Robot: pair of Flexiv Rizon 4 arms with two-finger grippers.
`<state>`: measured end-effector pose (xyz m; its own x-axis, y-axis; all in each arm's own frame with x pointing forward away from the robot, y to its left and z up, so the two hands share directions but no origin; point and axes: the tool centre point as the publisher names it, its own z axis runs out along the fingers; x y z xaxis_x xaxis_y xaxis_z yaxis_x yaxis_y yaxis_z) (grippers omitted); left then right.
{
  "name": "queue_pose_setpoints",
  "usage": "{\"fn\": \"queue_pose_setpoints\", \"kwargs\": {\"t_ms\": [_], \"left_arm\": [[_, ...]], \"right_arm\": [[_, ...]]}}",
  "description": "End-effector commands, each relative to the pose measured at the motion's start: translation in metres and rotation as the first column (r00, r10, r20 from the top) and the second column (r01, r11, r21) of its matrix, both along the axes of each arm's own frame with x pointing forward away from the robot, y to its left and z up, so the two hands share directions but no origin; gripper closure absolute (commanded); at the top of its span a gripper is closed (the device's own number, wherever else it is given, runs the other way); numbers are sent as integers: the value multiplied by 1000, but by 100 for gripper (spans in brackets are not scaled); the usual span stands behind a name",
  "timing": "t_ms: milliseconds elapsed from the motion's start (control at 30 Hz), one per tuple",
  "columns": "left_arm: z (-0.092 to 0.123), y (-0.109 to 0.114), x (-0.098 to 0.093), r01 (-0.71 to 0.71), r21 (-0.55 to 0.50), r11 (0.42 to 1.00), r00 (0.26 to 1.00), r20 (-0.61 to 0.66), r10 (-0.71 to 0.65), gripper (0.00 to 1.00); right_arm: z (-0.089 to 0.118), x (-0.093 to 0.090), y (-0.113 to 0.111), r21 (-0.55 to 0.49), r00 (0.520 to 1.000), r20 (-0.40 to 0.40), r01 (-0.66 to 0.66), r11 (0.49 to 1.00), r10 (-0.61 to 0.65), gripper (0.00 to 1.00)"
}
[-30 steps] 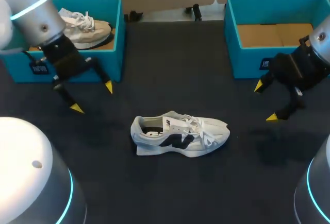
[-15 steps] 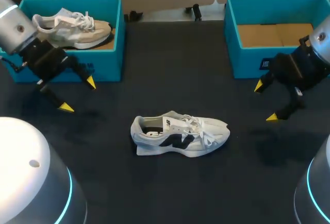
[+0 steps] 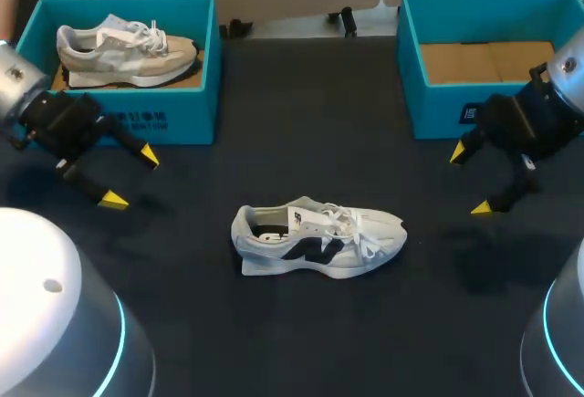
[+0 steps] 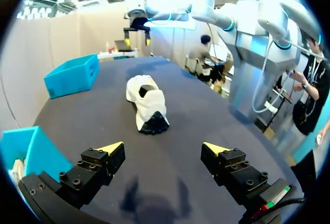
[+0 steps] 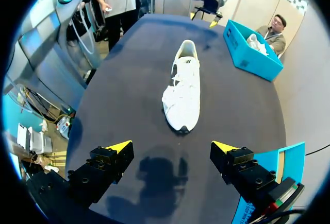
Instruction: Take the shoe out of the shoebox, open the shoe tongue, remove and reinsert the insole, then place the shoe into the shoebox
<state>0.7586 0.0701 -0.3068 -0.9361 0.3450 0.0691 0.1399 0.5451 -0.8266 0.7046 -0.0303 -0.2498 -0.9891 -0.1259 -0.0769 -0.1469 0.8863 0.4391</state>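
A: Shoe count is two! The white shoe (image 3: 319,240) sits dead centre, the beige shoe (image 3: 128,50) up at ten o'clock.
B: Boxes, two as well: the left shoebox (image 3: 173,123) at ten o'clock, the right shoebox (image 3: 438,109) at two.
A: Grippers?
B: Two. The left gripper (image 3: 130,178) at nine, the right gripper (image 3: 470,180) at three, each with two yellow tips, four in all.
A: And at twelve, small dark fittings (image 3: 348,19). Two, I think; they're too tiny to be sure.

shoe (image 3: 315,237) white, white laces, black side mark | boxed shoe (image 3: 123,50) beige, perhaps grey panels | left box (image 3: 192,105) teal | right box (image 3: 438,109) teal, tan floor | table (image 3: 301,141) black | fingertips (image 3: 114,200) yellow
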Motion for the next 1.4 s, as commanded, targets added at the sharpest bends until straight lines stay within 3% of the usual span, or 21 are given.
{"fn": "queue_pose_setpoints", "kwargs": {"t_ms": [33,300,767,1400], "left_arm": [[-6,7,-16,-88,-66,994,996,8,88,0],[-27,12,-28,-135,-107,985,990,-46,131,0],[-60,10,-47,-231,-307,923,973,-73,219,0],[-67,13,-53,-268,-336,903,963,-119,242,0]], "right_arm": [[-1,-1,1,-3,1000,1,2,1000,-2,0],[-1,-1,1,-3,1000,1,2,1000,-2,0],[-1,-1,1,-3,1000,1,2,1000,-2,0],[-1,-1,1,-3,1000,1,2,1000,-2,0]]}}
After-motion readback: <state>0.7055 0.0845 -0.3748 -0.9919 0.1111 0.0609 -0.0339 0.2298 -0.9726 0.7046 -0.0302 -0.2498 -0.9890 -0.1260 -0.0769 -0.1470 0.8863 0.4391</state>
